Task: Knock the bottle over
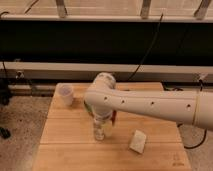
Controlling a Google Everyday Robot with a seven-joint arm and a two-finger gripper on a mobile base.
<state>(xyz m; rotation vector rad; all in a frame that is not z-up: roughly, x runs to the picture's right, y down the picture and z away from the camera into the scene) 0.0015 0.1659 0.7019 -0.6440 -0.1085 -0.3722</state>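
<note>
A small clear plastic bottle [99,131] stands upright on the wooden table [65,135], left of centre near the front. My white arm reaches in from the right, and its wrist hangs directly over the bottle. The gripper [101,119] sits under the wrist, right at the bottle's top, and is mostly hidden by the arm. A green object and a red object on the table show beside the wrist. The bottle's cap is hidden behind the gripper.
A translucent white cup [65,94] stands at the table's back left corner. A flat white block [137,141] lies at the front right of the bottle. A dark cabinet with cables runs behind the table, and the floor lies to the left.
</note>
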